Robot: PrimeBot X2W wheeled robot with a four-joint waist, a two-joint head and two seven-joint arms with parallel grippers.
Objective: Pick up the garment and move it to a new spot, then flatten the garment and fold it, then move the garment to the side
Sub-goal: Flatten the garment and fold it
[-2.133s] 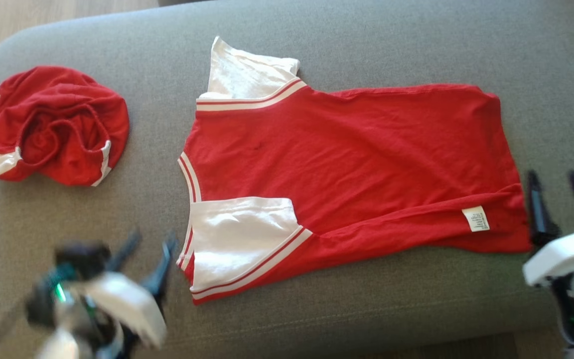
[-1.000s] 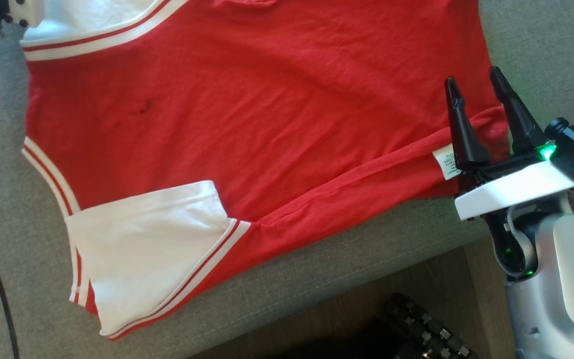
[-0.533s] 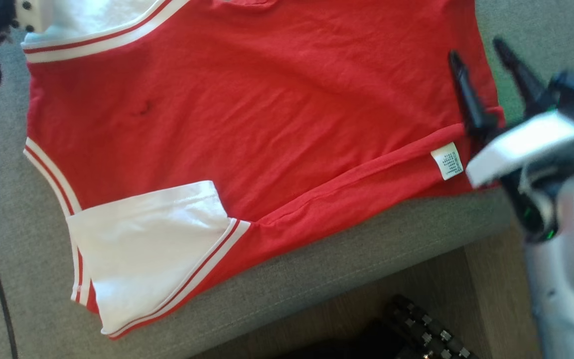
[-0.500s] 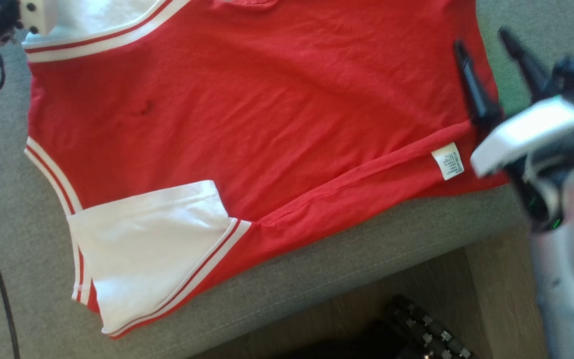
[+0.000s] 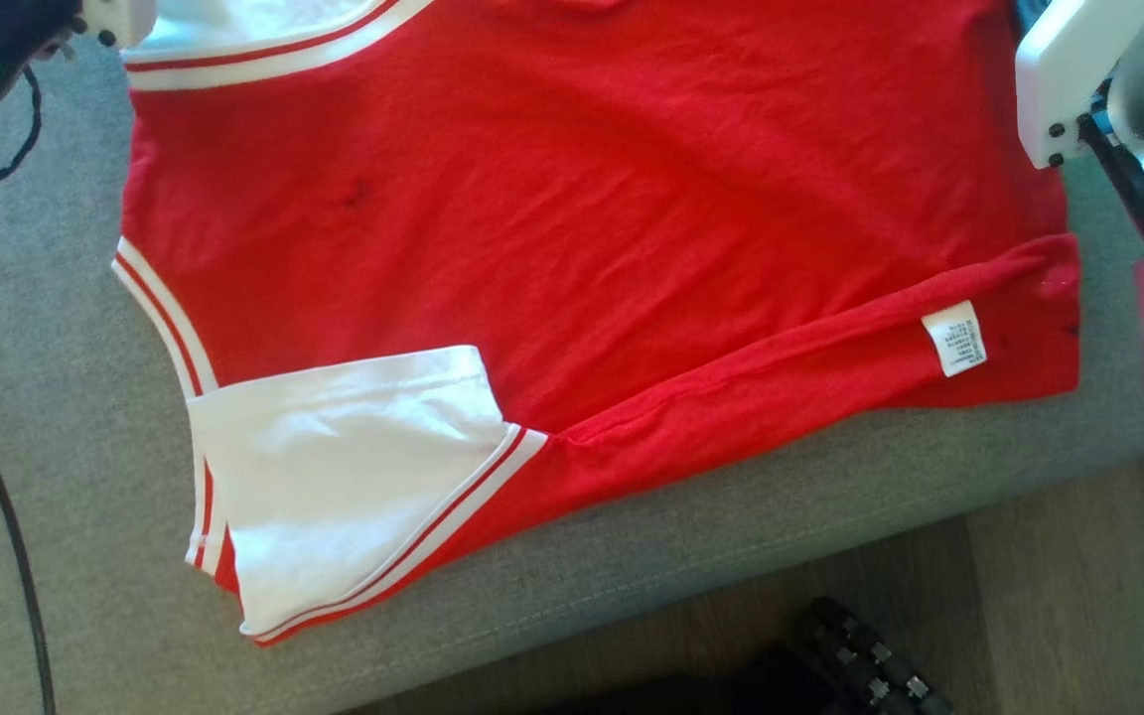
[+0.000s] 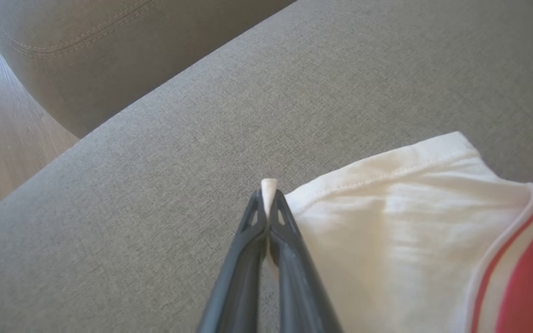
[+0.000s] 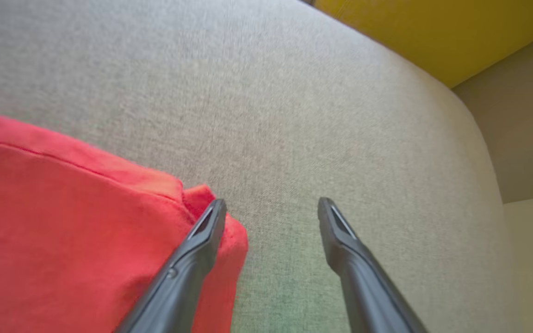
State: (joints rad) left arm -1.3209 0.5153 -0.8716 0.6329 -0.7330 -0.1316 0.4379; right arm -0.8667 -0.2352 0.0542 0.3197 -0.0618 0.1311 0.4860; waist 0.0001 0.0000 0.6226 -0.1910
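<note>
On the grey sofa cushion (image 5: 56,298) the red T-shirt (image 5: 582,199) lay flat, its long axis running left to right. The left gripper (image 6: 269,196) was pinched tight on a corner of the far white sleeve (image 6: 387,217). The right gripper (image 7: 271,208), spread wide, apparently straddled the far hem corner (image 7: 236,249), fingers angled down over it.
</note>
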